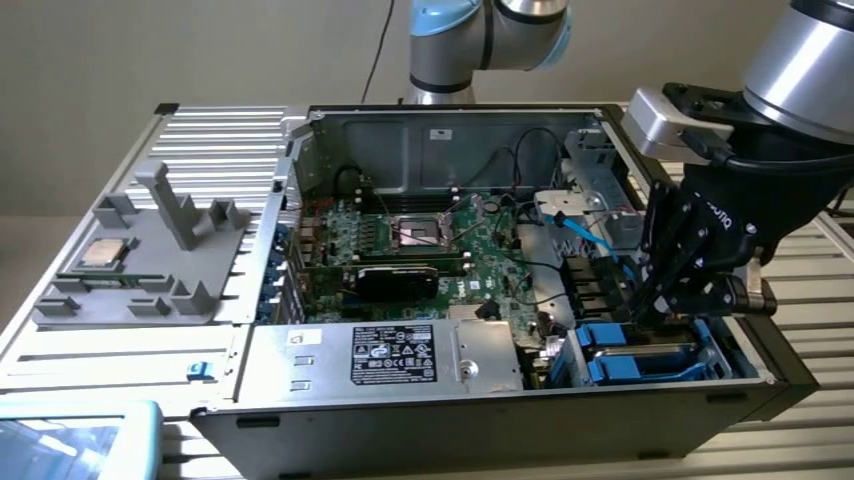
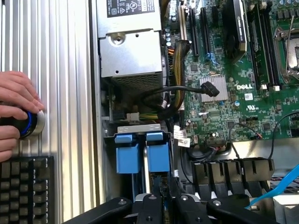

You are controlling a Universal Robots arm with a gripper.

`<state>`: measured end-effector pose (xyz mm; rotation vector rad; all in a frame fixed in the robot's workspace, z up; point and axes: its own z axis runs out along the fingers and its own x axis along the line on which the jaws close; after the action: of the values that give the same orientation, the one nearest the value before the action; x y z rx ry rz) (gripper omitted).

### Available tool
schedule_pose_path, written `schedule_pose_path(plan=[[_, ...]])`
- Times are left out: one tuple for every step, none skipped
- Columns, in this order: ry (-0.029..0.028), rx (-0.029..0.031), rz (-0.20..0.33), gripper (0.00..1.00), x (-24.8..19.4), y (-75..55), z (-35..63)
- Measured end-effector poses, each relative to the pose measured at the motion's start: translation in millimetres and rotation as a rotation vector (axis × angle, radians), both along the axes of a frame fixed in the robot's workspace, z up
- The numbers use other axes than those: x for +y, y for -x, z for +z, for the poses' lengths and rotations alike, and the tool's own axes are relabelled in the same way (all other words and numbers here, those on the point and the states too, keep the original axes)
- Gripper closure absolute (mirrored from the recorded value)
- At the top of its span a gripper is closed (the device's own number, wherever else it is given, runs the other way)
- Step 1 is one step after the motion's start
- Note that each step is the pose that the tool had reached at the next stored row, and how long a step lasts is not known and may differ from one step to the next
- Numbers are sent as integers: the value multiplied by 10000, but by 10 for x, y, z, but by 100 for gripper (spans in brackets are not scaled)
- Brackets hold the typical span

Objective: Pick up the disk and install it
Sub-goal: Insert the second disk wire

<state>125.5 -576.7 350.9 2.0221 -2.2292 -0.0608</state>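
An open black metal computer case lies on its side on a ribbed, silver aluminium bench. Inside it, a green circuit board with black slots fills the middle, and a grey sheet-metal power supply with a black label sits at the near edge. The arm's black gripper reaches down into the drive bay at the exterior view's right, near corner. Its jaws are drawn almost together, pinching the top of the disk, a flat drive framed in a glossy bright blue plastic carrier, which stands upright in the bay directly below them. A second blue carrier stands just beside it. A light blue flat cable lies farther back. On the bench, a person's hand rests on a round knob beside a black keyboard. A grey plastic fixture holding a small square silver chip lies at the exterior view's left.
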Motion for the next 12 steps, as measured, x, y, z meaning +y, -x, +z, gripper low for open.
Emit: schedule_pose_path(plan=[[0,-30,40,84,-1,1,-2],[2,-66,93,84,-1,2,-3],[0,-112,149,84,0,3,-5],[-1,-144,193,84,0,6,-7],[-3,-161,230,84,0,10,-9],[-5,-173,266,84,0,17,-10],[-13,-177,302,84,0,24,-12],[-25,-179,343,84,-1,32,-13],[-39,-182,383,84,-1,37,-14],[-57,-185,428,84,0,37,-15],[-76,-188,476,84,1,37,-15],[-94,-192,526,84,1,38,-16]])
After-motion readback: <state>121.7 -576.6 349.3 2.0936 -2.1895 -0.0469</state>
